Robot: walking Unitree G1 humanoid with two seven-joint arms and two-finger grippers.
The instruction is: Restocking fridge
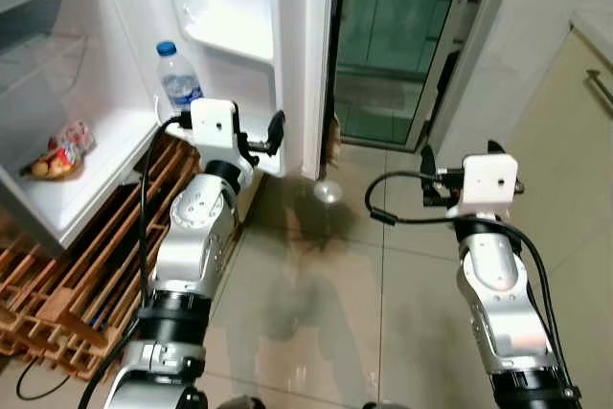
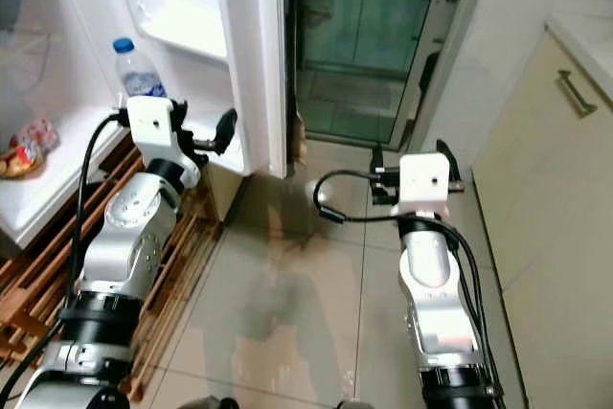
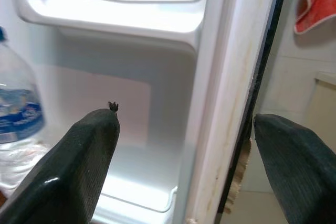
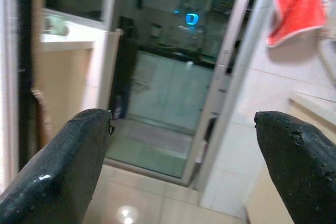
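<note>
My left pincer (image 3: 184, 166) is raised at the open fridge door (image 1: 299, 55), its two black fingers spread wide with nothing between them. In the wrist view the door's outer edge stands in the gap, one finger on the inner, shelved side and the other on the outside. My right pincer (image 4: 181, 166) hangs well apart over the tiled floor (image 1: 335, 275), likewise gaping and empty, looking toward the glass doorway (image 1: 393, 35).

A water bottle (image 1: 177, 76) already stands in the lower door shelf (image 3: 142, 198), just beside my left arm. On the white fridge shelf (image 1: 91, 174) to my far left lies a small packet of food (image 1: 59, 152); its contents are too blurred for me to name.

I judge the stocking itself to be finished or paused, since I carry nothing, and the step in hand looks like dealing with the door. If it is to be shut, my left fingers should press flat against the door's outer face or take hold of its edge, then swing it across without jolting the bottle. My left arm must come out of the door's path first.
</note>
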